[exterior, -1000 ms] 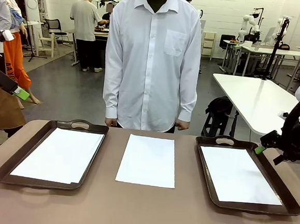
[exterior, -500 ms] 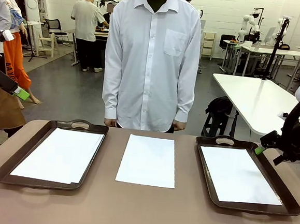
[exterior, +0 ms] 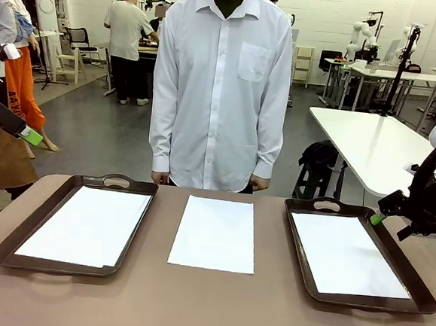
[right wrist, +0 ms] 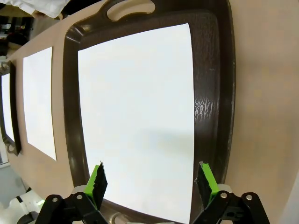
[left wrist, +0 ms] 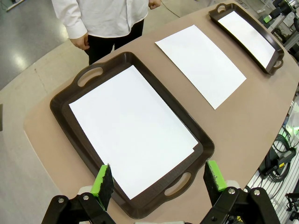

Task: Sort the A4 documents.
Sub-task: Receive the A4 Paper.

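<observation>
At the left of the front frame my left gripper (left wrist: 159, 179) hangs above the left tray (exterior: 9, 241), fingers spread fully wide and holding nothing. That tray carries a white sheet (exterior: 86, 225). In the centre, a loose A4 sheet (exterior: 215, 233) lies flat on the bare table (exterior: 206, 309), between the trays and just in front of the person (exterior: 221, 84) standing with arms down. At the right, the right tray (exterior: 414, 280) holds another sheet (exterior: 347, 254), and my right gripper (right wrist: 152, 181) hovers over its edge, equally wide open and empty. My worry is the thin paper: lying flush, it could crumple or slide instead of lifting, and fingers could scrape the tray rim.
</observation>
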`<state>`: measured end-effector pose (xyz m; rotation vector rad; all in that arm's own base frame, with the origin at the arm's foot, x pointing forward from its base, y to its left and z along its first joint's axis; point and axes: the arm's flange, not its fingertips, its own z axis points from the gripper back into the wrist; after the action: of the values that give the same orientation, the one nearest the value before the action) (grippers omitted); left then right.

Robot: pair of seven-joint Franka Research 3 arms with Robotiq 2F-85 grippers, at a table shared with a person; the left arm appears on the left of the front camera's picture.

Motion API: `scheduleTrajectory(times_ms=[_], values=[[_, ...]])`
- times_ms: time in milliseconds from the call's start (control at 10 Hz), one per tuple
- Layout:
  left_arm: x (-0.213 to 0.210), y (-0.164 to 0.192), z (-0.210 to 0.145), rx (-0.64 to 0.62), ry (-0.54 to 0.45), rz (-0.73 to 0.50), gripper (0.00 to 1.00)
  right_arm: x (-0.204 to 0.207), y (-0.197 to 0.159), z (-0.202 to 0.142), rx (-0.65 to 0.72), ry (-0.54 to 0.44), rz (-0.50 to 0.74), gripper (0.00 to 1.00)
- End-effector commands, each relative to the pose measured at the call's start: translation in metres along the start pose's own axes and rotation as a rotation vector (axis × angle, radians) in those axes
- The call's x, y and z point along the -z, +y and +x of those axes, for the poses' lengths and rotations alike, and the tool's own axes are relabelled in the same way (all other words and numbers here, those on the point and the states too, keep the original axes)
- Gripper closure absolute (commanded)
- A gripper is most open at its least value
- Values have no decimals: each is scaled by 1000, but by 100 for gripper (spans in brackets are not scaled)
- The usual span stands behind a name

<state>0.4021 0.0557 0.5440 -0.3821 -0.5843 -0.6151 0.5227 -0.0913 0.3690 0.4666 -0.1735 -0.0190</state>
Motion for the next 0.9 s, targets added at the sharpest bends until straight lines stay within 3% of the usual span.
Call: scheduleTrajectory(times_ms=[0, 200, 300, 500, 800], values=[[0, -1, -1, 10, 3, 1, 0, 2, -1, 1, -6, 7, 3, 0], [0, -1, -1, 10, 3, 1, 0, 0, 0, 0, 0, 0, 0, 0], [0, -1, -1, 10, 3, 1, 0, -24, 10, -12, -107, -80, 5, 0], [0, -1, -1, 10, 3, 1, 0, -55, 65, -32, -392, -194, 13, 0], [0, -1, -1, 10, 3, 1, 0, -76, 130, -41, -743, -259, 86, 0]])
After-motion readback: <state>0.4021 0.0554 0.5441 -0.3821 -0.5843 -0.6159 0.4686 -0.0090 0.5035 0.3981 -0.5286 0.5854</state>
